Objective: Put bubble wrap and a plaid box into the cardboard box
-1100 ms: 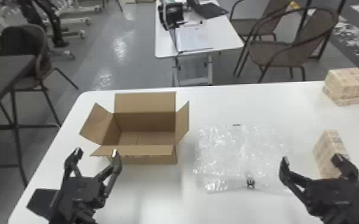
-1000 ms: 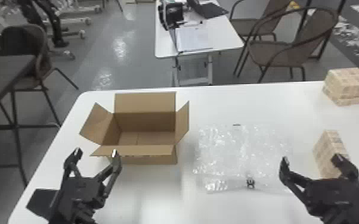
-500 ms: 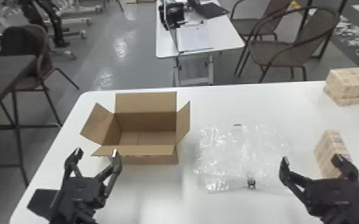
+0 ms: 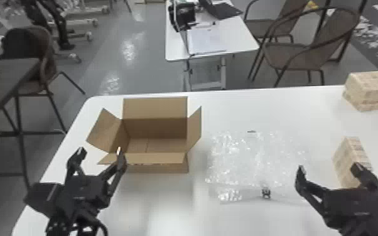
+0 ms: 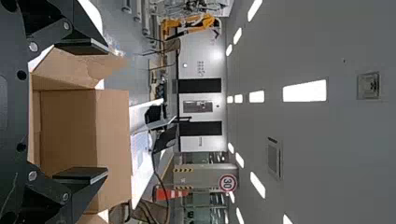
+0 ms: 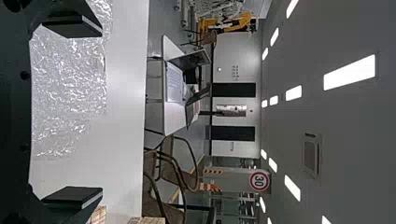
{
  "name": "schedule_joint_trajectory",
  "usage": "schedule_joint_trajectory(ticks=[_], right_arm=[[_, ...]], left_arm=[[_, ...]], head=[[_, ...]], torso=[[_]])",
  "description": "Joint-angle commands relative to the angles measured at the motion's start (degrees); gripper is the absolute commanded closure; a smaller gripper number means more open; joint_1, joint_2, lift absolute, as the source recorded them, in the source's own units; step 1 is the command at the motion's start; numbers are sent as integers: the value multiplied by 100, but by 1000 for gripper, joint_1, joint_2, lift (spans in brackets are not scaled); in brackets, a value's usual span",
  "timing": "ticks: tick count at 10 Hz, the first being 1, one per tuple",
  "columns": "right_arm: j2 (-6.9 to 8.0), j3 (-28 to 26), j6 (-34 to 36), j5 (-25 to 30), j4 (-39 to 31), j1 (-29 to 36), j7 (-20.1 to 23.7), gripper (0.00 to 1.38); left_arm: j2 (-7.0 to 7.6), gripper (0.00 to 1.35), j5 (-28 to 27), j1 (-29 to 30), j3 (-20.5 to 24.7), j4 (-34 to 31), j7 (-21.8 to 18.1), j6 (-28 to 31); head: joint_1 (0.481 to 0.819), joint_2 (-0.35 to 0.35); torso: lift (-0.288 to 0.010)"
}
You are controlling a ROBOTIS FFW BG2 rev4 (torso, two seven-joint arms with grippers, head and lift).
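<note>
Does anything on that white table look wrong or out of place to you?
Nothing stands out as damaged or spilled. The cardboard box sits upright with its flaps spread, and the bubble wrap lies flat beside it. The plaid box nearer the robot is set at a slight angle.

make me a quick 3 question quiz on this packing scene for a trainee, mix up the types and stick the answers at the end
1. True or false: the bubble wrap lies on the white table, outside the cardboard box.

2. Multiple choice: in the head view, what sits at the far right corner of the white table?
a) the cardboard box
b) a plaid box
c) the bubble wrap

3. Fill in the blank with open or shut: the left gripper and the right gripper are both ____.

Key: 1 true; 2 b; 3 open
</note>
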Motion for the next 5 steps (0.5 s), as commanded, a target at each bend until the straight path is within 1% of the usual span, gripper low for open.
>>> schedule_joint_trajectory(ticks=[1,2,3,4,5], right_arm=[[0,0,6,-9,0,0,-6,101],[0,9,6,-9,9,-9,3,101],[0,18,6,-17,18,-26,3,101],[0,35,6,-26,27,-35,3,101],[0,44,6,-26,35,-53,3,101]], left_arm=[[-15,358,179,-186,139,-485,-112,1007],[-15,360,197,-476,368,-784,-481,1956],[-15,360,223,-792,596,-907,-859,2571],[-15,363,188,-986,816,-960,-1009,2835],[-15,386,162,-1214,1080,-977,-1176,3257]], head=[[695,139],[695,141],[695,141],[695,143],[695,156]], torso=[[-109],[-109],[-109],[-109],[-109]])
